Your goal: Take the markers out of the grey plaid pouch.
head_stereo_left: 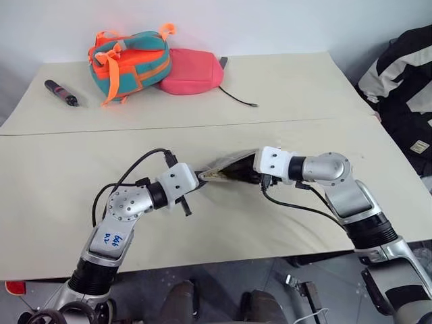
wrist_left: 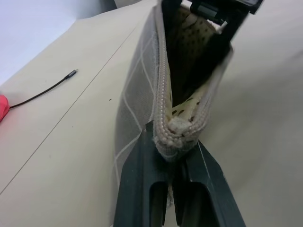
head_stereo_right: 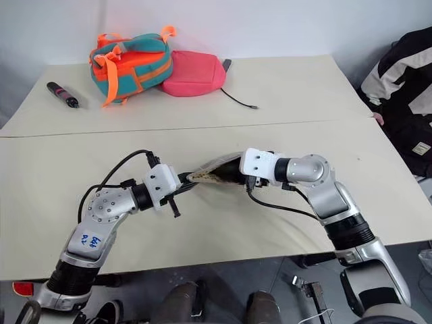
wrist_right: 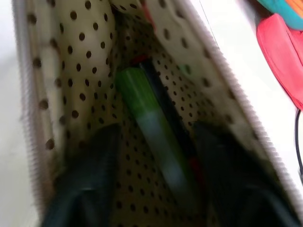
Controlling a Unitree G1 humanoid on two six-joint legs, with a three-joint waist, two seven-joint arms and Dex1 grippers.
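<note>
The grey plaid pouch (head_stereo_left: 228,166) hangs above the middle of the table, stretched between my two grippers. My left gripper (wrist_left: 173,142) is shut on the zip end of the pouch (wrist_left: 135,94). My right gripper (wrist_right: 156,137) reaches into the pouch's open mouth, its dark fingers (wrist_right: 90,179) open. A light green marker (wrist_right: 144,111) lies along the tan dotted lining (wrist_right: 85,71), between the two fingers and apart from both. Beside it lies a black marker (wrist_right: 195,166) with red ends; most of that one is in view.
At the far side of the table lie a teal-and-orange bag (head_stereo_left: 128,64), a pink pouch (head_stereo_left: 192,71), a dark pen-like tool (head_stereo_left: 61,92) and a thin black cable (head_stereo_left: 237,98). A black-and-white garment (head_stereo_left: 405,81) sits off the table's right edge.
</note>
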